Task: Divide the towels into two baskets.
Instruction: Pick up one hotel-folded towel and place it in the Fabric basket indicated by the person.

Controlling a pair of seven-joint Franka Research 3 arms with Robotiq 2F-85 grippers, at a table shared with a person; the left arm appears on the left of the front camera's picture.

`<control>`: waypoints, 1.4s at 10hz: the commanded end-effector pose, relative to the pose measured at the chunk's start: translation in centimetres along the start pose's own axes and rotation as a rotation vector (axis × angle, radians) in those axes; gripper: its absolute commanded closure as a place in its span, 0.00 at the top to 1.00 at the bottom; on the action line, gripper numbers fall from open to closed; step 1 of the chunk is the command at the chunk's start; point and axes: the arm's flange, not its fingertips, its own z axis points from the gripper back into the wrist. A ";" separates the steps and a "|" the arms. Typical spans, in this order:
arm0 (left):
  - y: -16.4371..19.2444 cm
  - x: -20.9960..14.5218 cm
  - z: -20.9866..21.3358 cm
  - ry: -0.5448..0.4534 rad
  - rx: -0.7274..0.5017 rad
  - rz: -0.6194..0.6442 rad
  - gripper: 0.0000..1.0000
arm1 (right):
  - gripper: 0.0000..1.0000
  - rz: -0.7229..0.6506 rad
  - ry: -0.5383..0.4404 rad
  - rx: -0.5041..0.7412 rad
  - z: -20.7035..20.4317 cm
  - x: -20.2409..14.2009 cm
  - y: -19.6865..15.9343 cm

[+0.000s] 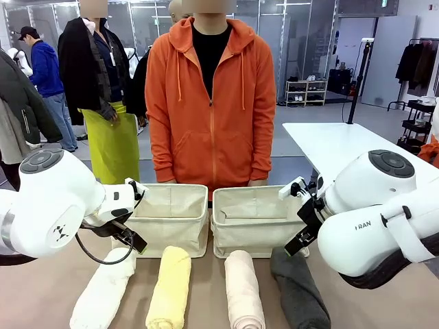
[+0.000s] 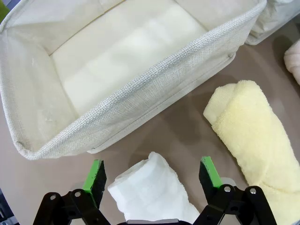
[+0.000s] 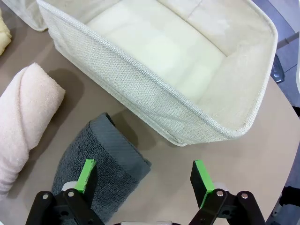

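- Four rolled towels [image 1: 170, 288] lie on the brown desk [image 1: 41, 301] before two baskets [image 1: 168, 233].
- The left jaws and right jaws stand wide open, holding nothing.
- A white table [image 1: 329, 140] and a clothes rack [image 1: 420, 65] stand behind.

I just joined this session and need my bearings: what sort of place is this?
Likely a lab or studio dressed like a clothing shop: a clothes rack with dark garments, a low shelf, and a second white table farther back.
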 end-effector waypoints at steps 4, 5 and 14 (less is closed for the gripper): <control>0.8 1.2 2.8 -0.011 -0.068 0.004 1.00 | 1.00 -0.052 0.004 0.064 3.3 1.6 -1.4; 1.0 1.7 3.5 0.010 -0.075 0.023 1.00 | 1.00 -0.052 0.031 0.066 3.8 1.9 -1.6; 10.6 -5.6 9.0 -0.262 -0.933 0.498 1.00 | 1.00 -0.526 -0.061 0.831 8.8 -2.8 -11.3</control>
